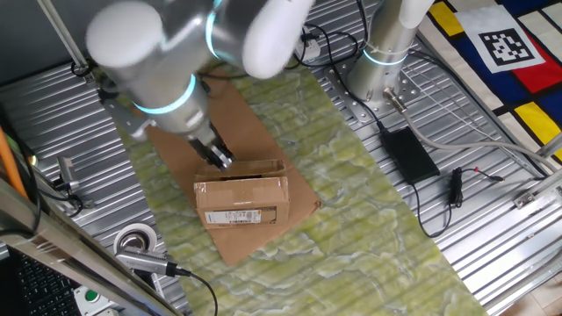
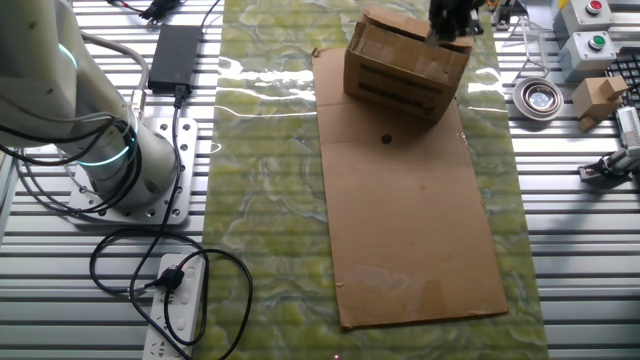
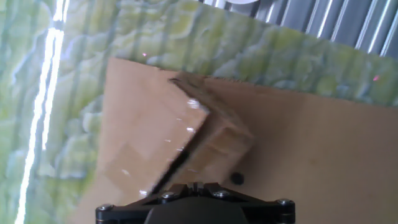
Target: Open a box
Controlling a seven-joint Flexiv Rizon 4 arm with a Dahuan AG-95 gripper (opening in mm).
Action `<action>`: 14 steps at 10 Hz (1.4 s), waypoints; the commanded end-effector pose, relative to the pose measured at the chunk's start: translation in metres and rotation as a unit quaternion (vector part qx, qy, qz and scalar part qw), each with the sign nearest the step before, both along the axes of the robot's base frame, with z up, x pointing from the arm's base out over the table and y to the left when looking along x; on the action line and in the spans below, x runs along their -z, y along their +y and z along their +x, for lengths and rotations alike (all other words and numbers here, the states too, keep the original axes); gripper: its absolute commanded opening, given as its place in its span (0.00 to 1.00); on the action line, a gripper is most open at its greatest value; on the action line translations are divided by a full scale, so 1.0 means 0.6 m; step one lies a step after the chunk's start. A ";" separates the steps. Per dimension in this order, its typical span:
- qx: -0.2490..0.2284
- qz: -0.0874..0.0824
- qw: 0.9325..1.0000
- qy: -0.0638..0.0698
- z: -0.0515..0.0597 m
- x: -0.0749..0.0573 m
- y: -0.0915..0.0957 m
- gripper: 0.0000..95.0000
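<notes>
On the flat cardboard sheet (image 2: 410, 230), near its far end in the other fixed view, sits the box (image 1: 241, 200), barcode label (image 1: 239, 216) facing one fixed camera. Gripper (image 1: 217, 155) is above the box's top rear edge, by a partly raised flap (image 3: 211, 140). Jaws state: closed, and no grasp is visible.

Risks, as judged:
- Box is light and unrestrained; a sideways push could slide or tip it along the sheet instead of lifting the flap.
- Shiny tape may hold the flaps, so the jaws could slip off.
- Sheet may shift on the green mat (image 1: 351, 184) covering the counter.
</notes>
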State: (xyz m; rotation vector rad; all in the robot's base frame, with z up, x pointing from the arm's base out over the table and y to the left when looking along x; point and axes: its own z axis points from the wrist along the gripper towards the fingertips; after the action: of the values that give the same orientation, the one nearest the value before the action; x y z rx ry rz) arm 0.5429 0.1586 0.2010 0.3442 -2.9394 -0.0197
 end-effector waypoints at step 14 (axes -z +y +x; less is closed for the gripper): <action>0.023 -0.008 1.000 -0.013 -0.024 0.050 0.043 0.00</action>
State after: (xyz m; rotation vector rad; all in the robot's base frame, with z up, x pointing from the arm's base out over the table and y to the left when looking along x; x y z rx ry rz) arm 0.5283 0.1842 0.1702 0.2759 -2.9719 0.0014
